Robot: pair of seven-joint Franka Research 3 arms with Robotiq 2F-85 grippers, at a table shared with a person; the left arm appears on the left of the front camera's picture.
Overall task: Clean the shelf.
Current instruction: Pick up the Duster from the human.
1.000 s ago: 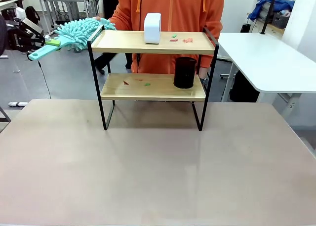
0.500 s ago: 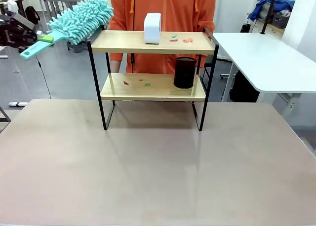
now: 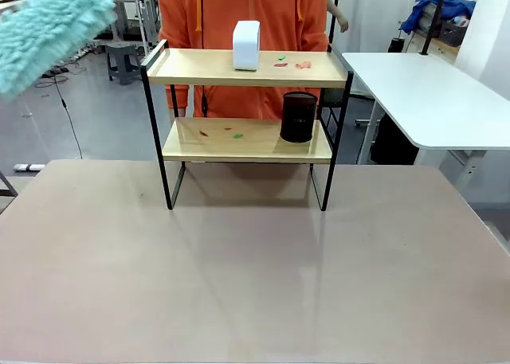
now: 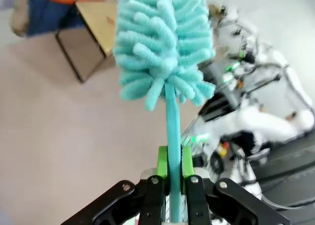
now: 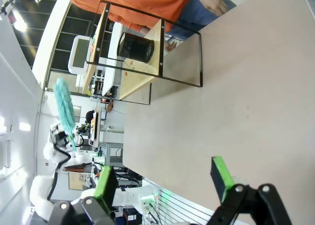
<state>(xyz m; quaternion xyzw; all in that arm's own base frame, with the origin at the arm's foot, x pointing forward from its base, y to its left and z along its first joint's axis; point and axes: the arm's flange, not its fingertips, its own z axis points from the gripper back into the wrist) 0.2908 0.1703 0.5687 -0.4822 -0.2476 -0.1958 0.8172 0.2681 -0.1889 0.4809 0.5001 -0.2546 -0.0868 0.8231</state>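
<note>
Swung the duster up and out to the far left since half a second before, well clear of the left end of the shelf. Held its teal handle clamped between the green pads of the left hand, fluffy head pointing away from the wrist.

Found the shelf at the far middle of the counter, just in front of a person in an orange top. Judged the cleaning barely begun, if at all. Saw red and green scraps lying on the top board and smaller scraps on the lower one. Counted both boards as left to wipe.

Noted a white box upright midway along the top board, just left of the scraps. Noted also a black cup toward the right end of the lower board. Judged both likely to block a straight sweep, along with the raised black rails at either end of the top board.

Passed over a second white counter off to the right as no hindrance. Saw the right hand high over bare counter, fingers wide apart, gripping nothing, well apart from the shelf.
</note>
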